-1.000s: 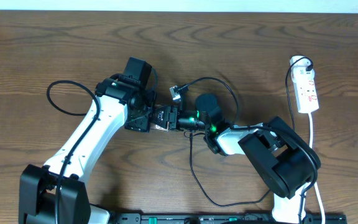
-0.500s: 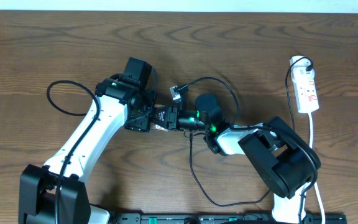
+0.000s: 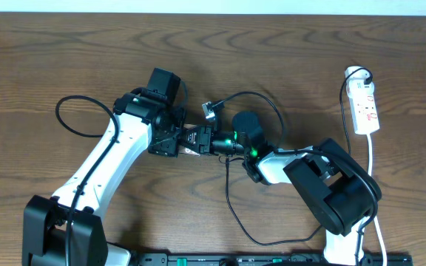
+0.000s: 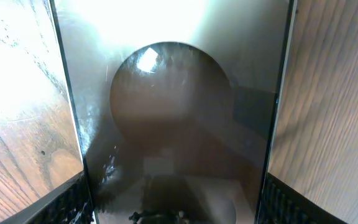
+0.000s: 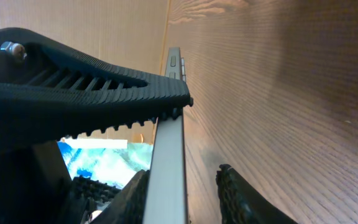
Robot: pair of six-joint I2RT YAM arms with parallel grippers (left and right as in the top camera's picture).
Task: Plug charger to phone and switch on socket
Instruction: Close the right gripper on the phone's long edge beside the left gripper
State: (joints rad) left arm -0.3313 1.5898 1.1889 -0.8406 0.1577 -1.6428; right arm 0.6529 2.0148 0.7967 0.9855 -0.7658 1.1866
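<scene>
The phone (image 3: 192,139) is held on edge above the table between both grippers. My left gripper (image 3: 174,139) is shut on it; in the left wrist view the dark glossy slab (image 4: 173,106) with its oval patch fills the frame between my fingers (image 4: 73,199). My right gripper (image 3: 211,140) is open around the phone's other end. In the right wrist view one finger (image 5: 129,193) lies against the silvery phone edge (image 5: 173,143) and the other finger (image 5: 241,199) stands apart from it. The charger cable (image 3: 272,111) loops on the table. The socket (image 3: 366,107) lies at the far right.
The socket's white cord (image 3: 373,170) runs down the right side past the right arm's base (image 3: 339,196). A black robot cable (image 3: 72,118) loops at the left. The charger cable trails toward the front edge (image 3: 257,238).
</scene>
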